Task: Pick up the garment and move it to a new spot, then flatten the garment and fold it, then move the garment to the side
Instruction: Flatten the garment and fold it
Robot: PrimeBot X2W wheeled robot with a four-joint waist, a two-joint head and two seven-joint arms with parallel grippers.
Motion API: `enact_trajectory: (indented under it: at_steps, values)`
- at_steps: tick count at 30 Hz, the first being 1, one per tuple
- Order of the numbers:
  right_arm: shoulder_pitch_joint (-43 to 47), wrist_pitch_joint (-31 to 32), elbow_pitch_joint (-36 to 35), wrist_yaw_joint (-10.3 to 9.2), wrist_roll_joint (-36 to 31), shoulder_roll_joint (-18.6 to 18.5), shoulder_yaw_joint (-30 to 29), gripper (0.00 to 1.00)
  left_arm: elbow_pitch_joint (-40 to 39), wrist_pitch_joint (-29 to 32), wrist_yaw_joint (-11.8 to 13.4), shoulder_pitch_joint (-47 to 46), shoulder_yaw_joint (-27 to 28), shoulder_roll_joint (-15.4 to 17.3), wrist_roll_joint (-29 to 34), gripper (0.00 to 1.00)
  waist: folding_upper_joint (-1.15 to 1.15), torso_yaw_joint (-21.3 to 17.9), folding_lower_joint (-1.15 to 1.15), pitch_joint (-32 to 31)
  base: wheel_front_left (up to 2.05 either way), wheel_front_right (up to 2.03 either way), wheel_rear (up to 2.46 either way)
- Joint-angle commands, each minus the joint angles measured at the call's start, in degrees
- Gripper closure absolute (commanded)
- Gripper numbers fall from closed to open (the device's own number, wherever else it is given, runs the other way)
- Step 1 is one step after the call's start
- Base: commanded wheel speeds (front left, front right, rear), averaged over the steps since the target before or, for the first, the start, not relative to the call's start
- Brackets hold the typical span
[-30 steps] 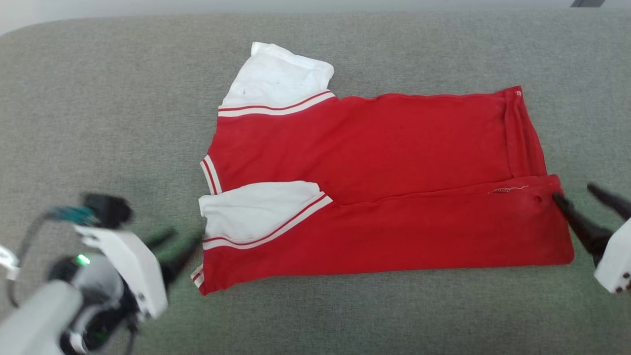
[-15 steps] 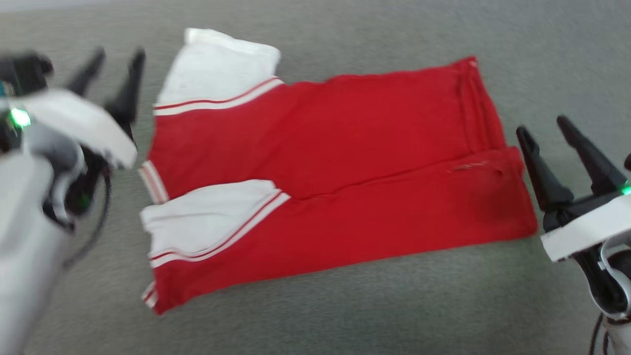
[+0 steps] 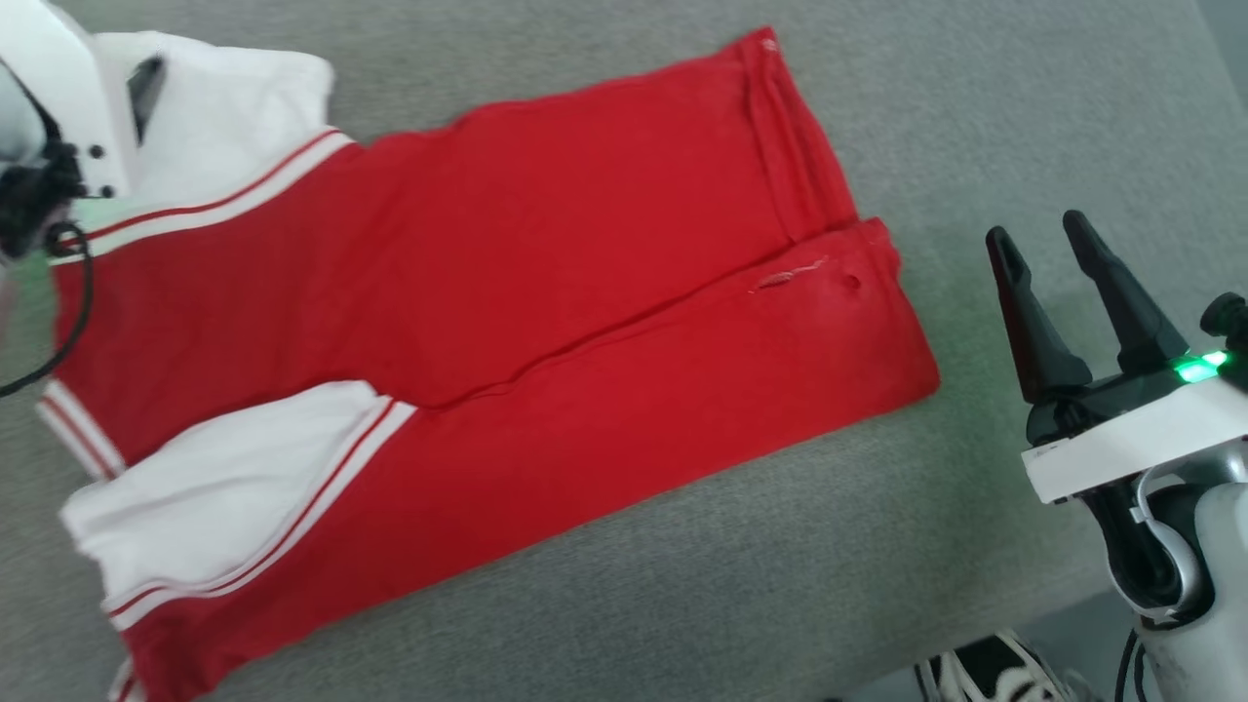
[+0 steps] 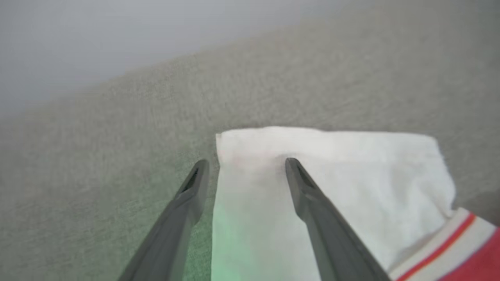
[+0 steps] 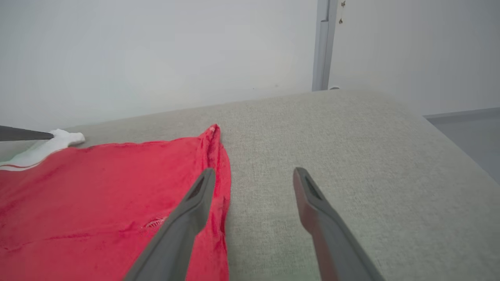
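Grey table carries the garment, apparently partly folded; further folds and the side move remain. Left claw (10 o'clock) and right claw (3 o'clock): wide, empty.

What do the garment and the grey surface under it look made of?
Garment: soft knit fabric, possibly cotton, matte; it creases and folds flat, with a stitched hem. Surface: grey woven upholstery, matte, with fine heathered weave and a rounded padded-looking edge; fibre unclear.

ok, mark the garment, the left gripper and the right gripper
garment (image 3: 507,253), head view, red body panel.
left gripper (image 4: 247,162), left wrist view, midway between fingertips.
right gripper (image 3: 1035,226), head view, midway between fingertips.
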Motion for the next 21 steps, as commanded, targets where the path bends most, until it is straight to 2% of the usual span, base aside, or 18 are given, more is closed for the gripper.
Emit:
enact_trajectory:
  at_steps: [1, 2, 3, 6, 7, 8, 9, 15, 21]
  values:
    - [-0.20, -0.50, 0.39, -0.01, 0.45, 0.23, 0.20, 0.00, 1.19, 2.15, -0.13, -1.01, -0.40, 0.24, 0.09, 0.00, 0.00, -1.50, 0.00, 1.38, 0.00, 0.00, 0.00]
    - [-0.05, -0.52, 0.77, -0.01, 0.65, 0.09, 0.32, 0.00, 2.83, 5.40, -0.27, -1.46, -0.71, -0.16, -0.57, 0.00, 0.00, -1.63, 0.00, 1.50, 0.00, 0.00, 0.00]
    - [0.00, -0.70, 1.36, -0.01, 0.97, -0.28, 0.60, 0.00, 5.70, 12.02, 0.05, -2.30, -1.14, -0.96, -1.89, 0.00, 0.00, -1.73, 0.00, 1.70, 0.00, 0.00, 0.00]
    - [-0.64, -0.30, 1.69, -0.01, 1.23, -0.92, 1.30, 0.00, 7.29, 18.33, -0.81, -2.79, -1.70, -2.30, -2.94, 0.00, 0.00, -1.45, 0.00, 1.98, 0.00, 0.00, 0.00]
    - [-1.07, -0.05, 1.56, -0.01, 1.16, -1.24, 1.58, 0.00, 7.10, 19.23, -1.27, -3.00, -1.81, -2.79, -3.41, 0.33, 0.00, -1.21, 0.00, 2.09, 0.00, 0.00, 0.00]
    - [-1.52, 0.31, 1.43, -0.01, 1.10, -1.69, 1.94, 0.00, 6.81, 19.52, -1.44, -3.52, -1.78, -3.10, -3.72, 0.59, 0.00, -0.96, 0.00, 2.22, 0.00, 0.00, 0.00]
    - [-2.04, 0.84, 1.35, -0.01, 1.06, -2.14, 2.49, 0.00, 6.65, 19.67, -1.66, -3.89, -1.81, -3.30, -3.87, 1.00, 0.00, -0.70, 0.00, 2.34, 0.00, 0.00, 0.00]
    - [-9.58, 8.99, 3.02, -0.01, 2.57, -5.69, 8.83, 0.00, 5.07, 17.72, -2.45, -4.90, -1.99, -4.80, -4.26, 1.00, 0.00, 1.41, 0.00, 3.22, 0.00, 0.00, 0.00]
    - [-23.72, 17.59, 10.71, -0.01, 7.09, -8.99, 14.18, 0.00, 3.01, 15.58, -3.22, -6.56, -2.68, -7.88, -4.57, 1.00, 0.00, 4.77, 0.00, 5.23, 0.00, 0.00, 0.00]
